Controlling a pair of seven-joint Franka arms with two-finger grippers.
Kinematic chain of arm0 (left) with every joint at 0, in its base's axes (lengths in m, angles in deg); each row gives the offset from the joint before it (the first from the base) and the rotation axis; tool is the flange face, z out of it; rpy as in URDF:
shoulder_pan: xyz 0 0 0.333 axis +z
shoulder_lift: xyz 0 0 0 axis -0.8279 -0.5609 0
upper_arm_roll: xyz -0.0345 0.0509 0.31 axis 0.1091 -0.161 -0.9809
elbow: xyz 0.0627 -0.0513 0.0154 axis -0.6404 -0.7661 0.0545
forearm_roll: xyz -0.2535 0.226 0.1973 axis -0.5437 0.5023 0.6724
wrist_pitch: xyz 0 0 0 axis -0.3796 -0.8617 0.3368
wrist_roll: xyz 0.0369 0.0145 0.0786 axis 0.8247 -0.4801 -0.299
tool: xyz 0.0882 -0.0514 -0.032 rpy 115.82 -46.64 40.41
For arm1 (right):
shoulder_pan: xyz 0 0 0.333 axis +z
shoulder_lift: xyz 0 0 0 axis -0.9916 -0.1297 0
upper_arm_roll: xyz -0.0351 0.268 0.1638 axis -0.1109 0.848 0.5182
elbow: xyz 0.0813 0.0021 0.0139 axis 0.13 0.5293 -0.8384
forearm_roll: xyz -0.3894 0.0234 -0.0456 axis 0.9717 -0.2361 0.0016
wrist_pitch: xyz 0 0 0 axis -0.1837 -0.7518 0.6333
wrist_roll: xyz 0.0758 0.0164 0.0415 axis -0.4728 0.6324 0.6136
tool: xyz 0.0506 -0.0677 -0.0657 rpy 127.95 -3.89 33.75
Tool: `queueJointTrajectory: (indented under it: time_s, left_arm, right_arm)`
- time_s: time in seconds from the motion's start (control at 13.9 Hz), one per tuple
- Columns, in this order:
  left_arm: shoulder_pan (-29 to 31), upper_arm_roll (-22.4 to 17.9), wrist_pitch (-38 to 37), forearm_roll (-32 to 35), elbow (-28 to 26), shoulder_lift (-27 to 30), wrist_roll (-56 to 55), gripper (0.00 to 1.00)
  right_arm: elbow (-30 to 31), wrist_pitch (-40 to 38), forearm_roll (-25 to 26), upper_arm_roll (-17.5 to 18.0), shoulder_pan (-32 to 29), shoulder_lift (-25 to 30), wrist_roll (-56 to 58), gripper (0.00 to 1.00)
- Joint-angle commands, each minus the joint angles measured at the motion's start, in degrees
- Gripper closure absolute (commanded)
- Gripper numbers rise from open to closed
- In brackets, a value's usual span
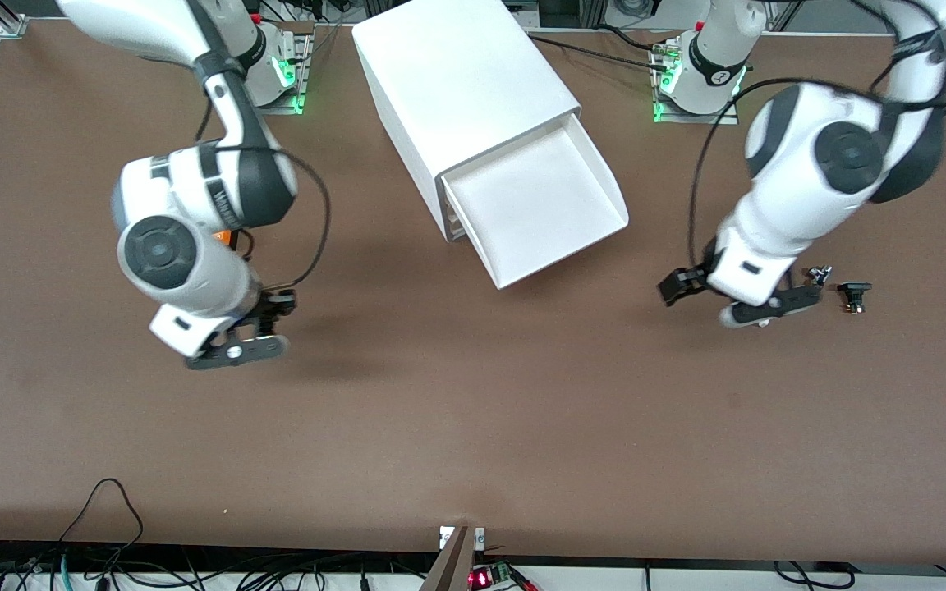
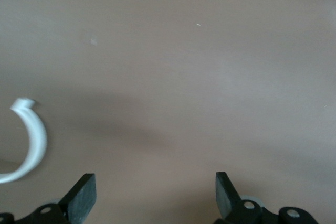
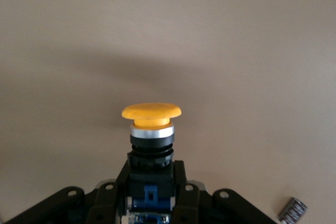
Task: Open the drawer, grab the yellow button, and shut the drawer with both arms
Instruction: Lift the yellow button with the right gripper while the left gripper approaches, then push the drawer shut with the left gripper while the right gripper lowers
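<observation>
**Button gripped above the table, top drawer pulled out**

The button (image 3: 151, 129) is seen pinched in the right gripper (image 3: 151, 195) at the lower centre of the right wrist view, its orange-yellow cap pointing away from the fingers and its black-and-blue body clamped between them. In the front view this gripper (image 1: 236, 349) is found at the lower left of the frame, raised over bare brown table (image 1: 473, 427). A small ribbed block (image 3: 292, 209) is glimpsed at the lower right corner of the right wrist view.

The drawer (image 1: 539, 205) is shown drawn out of the white cabinet (image 1: 456, 82) at the upper centre of the frame (nothing is seen lying in its tray).

The left gripper (image 1: 736, 295) is placed at the right of the front view, high over the table, with its fingers (image 2: 84, 195) spread wide and nothing between them. Two small dark parts (image 1: 838, 287) are seen on the table just beside it.
</observation>
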Motion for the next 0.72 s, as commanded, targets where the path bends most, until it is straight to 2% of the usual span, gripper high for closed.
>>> queueJointTrajectory:
  time_s: [0.0, 0.22, 0.43, 0.65]
  left_arm:
    - [-3.10, -0.24, 6.55, 0.24, -2.21, -2.99, -8.72, 0.00]
    - [-6.53, -0.15, 13.24, 0.41, -7.30, -3.00, -17.79, 0.00]
    - [-7.07, 3.09, 13.61, 0.15, -9.86, -2.30, -20.01, 0.00]
    - [-7.07, 5.65, 13.52, -0.29, -12.58, -0.54, -20.09, 0.00]
  right_arm:
    - [8.98, 3.56, 0.58, 1.26, -5.87, 4.85, 5.06, 0.81]
    - [16.01, 9.70, 0.31, 1.26, -9.56, 5.47, 7.79, 0.81]
    - [26.19, 18.74, 0.40, 1.35, -13.17, 6.87, 13.31, 0.81]
    - [33.06, 27.19, 0.40, 1.44, -16.60, 8.36, 22.89, 0.80]
